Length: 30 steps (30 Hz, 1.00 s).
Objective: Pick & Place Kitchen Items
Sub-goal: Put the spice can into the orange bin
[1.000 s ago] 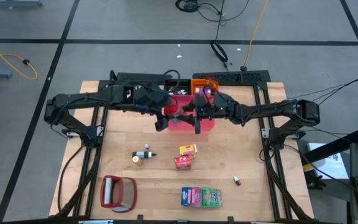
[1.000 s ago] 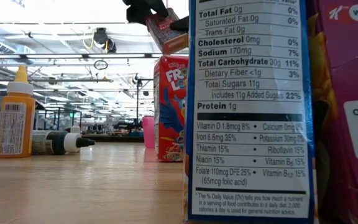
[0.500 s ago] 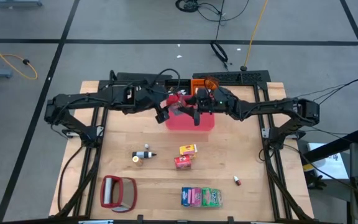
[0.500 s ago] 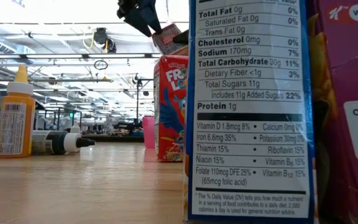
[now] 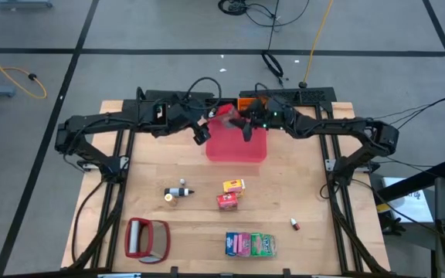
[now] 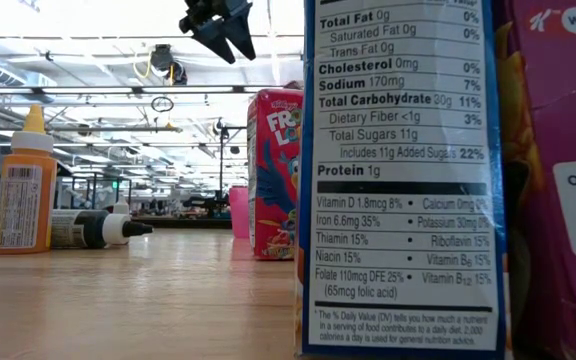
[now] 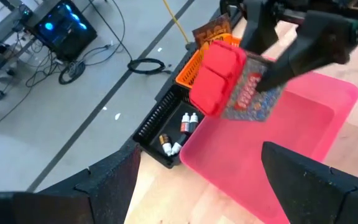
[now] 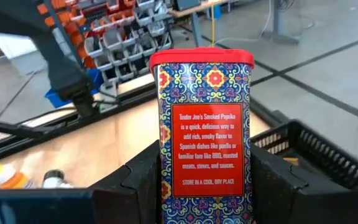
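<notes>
Right wrist view shows the right gripper [image 8: 205, 180] clamped on a red-lidded paprika tin [image 8: 205, 134], its two dark fingers [image 8: 143, 168] pressed against the tin's patterned sides. From above, that gripper [image 5: 247, 123] holds the tin [image 5: 228, 113] over the far edge of the pink bin [image 5: 238, 147] at the far middle of the table [image 5: 307, 193]. The left gripper [image 5: 201, 133] hangs just to the left of the bin with its fingers spread wide and nothing between them; its own camera looks past the fingers [image 7: 319, 180] at the tin [image 7: 232, 84] held in the other arm's grip. Beyond the bin's far side sit an orange basket [image 7: 194, 65] and a black tray with tiny white-and-brown bottles [image 7: 176, 134]. Nearer on the table, well apart from both arms, lie two small bottles [image 5: 178, 193], a yellow carton [image 5: 234, 185] and a red carton [image 5: 228, 201] close together, a small red container [image 5: 293, 224] to the right, the pink, green and blue packets [image 5: 250, 244] at the near edge, and a red-framed silvery flat object [image 5: 147, 239] at the near left.
</notes>
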Tool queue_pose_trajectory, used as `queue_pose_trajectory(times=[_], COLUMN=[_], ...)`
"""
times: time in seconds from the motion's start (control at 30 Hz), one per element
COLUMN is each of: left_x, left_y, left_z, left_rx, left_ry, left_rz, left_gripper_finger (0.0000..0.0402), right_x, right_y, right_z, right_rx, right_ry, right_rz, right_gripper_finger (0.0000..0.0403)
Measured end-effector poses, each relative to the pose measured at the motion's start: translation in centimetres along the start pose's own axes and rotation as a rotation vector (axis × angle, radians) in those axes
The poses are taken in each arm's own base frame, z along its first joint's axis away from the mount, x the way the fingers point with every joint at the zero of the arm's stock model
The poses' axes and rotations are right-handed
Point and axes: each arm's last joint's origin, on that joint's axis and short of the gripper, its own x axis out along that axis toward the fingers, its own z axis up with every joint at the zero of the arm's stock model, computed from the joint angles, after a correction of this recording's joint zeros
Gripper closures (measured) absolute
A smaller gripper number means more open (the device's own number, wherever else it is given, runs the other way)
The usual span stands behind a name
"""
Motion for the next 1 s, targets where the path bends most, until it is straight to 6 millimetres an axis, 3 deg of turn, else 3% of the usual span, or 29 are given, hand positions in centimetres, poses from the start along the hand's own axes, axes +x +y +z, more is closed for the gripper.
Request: queue_pose_trajectory(times=[0.47,0.77,1.0], left_x=[0.0,0.1,0.2], left_y=[-0.1,0.2,0.2], left_z=[0.2,0.2,0.4], left_rx=[-0.002,-0.012,-0.027], left_ry=[-0.015,-0.015,-0.027], left_rz=[-0.014,-0.007,-0.010], left_gripper_finger=[0.0066,0.0066,0.0066], right_x=[-2.2,-2.8,-1.7], right_y=[-7.1,-8.6,-9.3], right_z=[0.5,0.5,-0.9], right_rx=[-0.029,-0.068,-0.075], right_ry=[0.023,0.038,0.092], right_rz=[-0.347,-0.438,-0.442], right_gripper_finger=[0.0228,0.0228,0.0228])
